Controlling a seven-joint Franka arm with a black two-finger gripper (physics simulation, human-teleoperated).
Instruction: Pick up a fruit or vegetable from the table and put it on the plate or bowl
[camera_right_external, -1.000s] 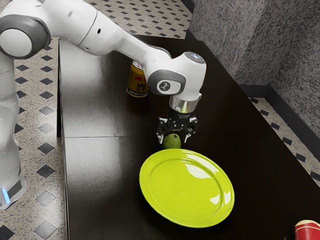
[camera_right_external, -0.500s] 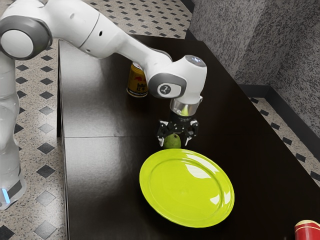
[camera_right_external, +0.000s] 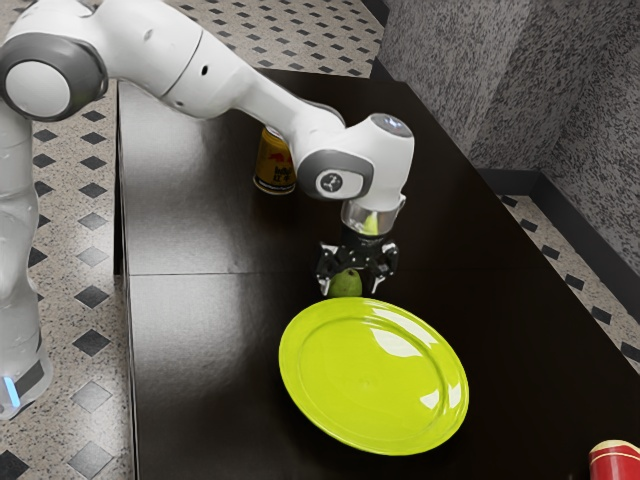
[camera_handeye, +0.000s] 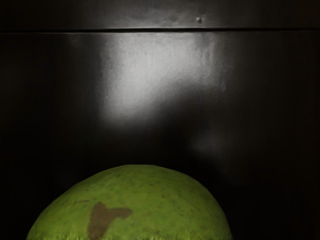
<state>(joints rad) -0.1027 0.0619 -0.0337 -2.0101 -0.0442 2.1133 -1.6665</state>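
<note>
A small green fruit (camera_right_external: 347, 285) with a brown blotch lies on the dark table, just behind the far rim of the lime-green plate (camera_right_external: 375, 375). My gripper (camera_right_external: 353, 274) hangs low over the fruit, its black fingers spread wide and straddling it without clamping it. In the wrist view the fruit (camera_handeye: 131, 205) bulges up close under my hand, with bare table beyond it. The plate holds nothing.
A yellow can (camera_right_external: 274, 160) stands behind the arm toward the table's far side. A red can (camera_right_external: 615, 462) sits at the front corner on the exterior view's right. The table's left edge (camera_right_external: 125, 270) drops to a tiled floor.
My hand has eased down a little and shifted slightly toward the exterior view's right, settling over the fruit. The fruit and plate have stayed where they were.
</note>
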